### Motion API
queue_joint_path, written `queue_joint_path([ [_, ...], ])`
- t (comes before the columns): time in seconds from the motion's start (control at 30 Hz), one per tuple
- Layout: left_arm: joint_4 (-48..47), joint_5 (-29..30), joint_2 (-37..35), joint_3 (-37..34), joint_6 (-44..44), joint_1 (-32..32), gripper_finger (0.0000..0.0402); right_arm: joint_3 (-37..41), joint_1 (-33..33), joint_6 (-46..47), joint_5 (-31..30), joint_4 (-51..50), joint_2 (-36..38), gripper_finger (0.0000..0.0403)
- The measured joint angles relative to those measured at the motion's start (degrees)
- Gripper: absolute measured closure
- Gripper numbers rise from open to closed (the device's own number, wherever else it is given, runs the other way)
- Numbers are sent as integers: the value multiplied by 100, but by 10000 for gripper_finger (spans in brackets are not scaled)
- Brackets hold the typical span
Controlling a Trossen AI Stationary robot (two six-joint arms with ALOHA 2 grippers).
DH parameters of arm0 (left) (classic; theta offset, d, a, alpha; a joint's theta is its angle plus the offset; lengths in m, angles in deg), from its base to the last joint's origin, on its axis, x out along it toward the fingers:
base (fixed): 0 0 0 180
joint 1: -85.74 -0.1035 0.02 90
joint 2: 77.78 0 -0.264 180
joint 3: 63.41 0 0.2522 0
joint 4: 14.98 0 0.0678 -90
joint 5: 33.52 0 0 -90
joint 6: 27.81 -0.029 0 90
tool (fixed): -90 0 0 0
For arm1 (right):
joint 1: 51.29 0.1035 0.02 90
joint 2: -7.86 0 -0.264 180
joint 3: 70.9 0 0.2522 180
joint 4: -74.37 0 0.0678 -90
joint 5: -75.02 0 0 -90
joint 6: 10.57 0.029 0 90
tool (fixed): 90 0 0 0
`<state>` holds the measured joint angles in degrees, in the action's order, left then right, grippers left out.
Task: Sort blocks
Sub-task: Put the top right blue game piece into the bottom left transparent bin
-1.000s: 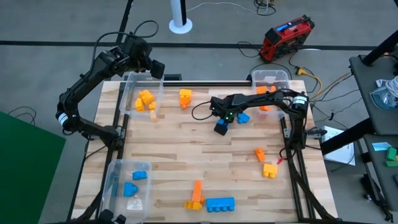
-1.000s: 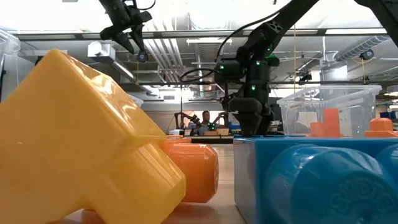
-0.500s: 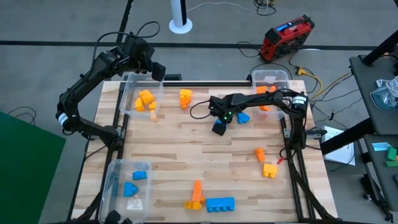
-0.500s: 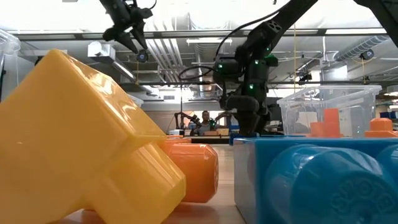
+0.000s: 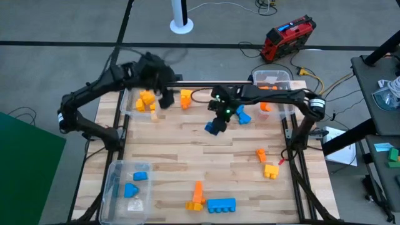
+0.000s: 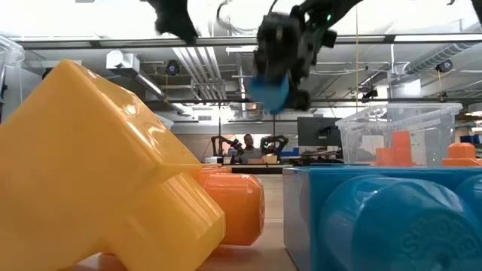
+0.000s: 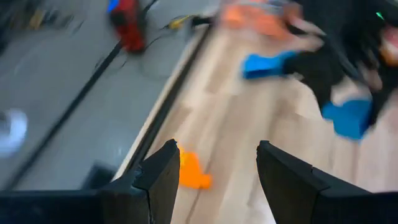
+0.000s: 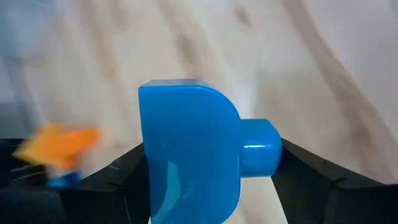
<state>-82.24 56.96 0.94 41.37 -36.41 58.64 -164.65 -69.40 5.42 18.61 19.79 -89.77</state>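
Right gripper [image 5: 214, 127] clamped on 1 blue block [image 8: 189, 149], raised above the wooden table [image 5: 187, 162] near its middle. Left gripper [image 7: 211, 180] spread open, empty, by the yellow-block bin [image 5: 131, 103].

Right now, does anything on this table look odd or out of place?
Mostly no. Loose blocks lie scattered on the table, which fits unfinished sorting. One oddity: the near-left bin, holding blue blocks, also holds a pale, whitish piece that matches no other block colour. The right gripper holds a blue block above the table.
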Motion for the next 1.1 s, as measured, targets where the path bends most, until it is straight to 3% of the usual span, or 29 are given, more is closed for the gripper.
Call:
queue_joint_path([
  [0.17, 250, -30, 0, 0, -979, 1182, 212, -76, 39, 60, 1156, 130, 526, 150],
  [0.47, 1200, 2, 33, 0, -1036, 2661, 212, -96, 217, 555, 1889, 974, 1289, 150],
  [0.8, 2004, -145, 424, 0, -1338, 3046, 212, -441, 536, 761, 2240, 1297, 1266, 150],
  [1.1, 2773, -957, 745, 0, -1318, 3082, 209, -472, 612, 721, 2240, 1279, 1218, 150],
])
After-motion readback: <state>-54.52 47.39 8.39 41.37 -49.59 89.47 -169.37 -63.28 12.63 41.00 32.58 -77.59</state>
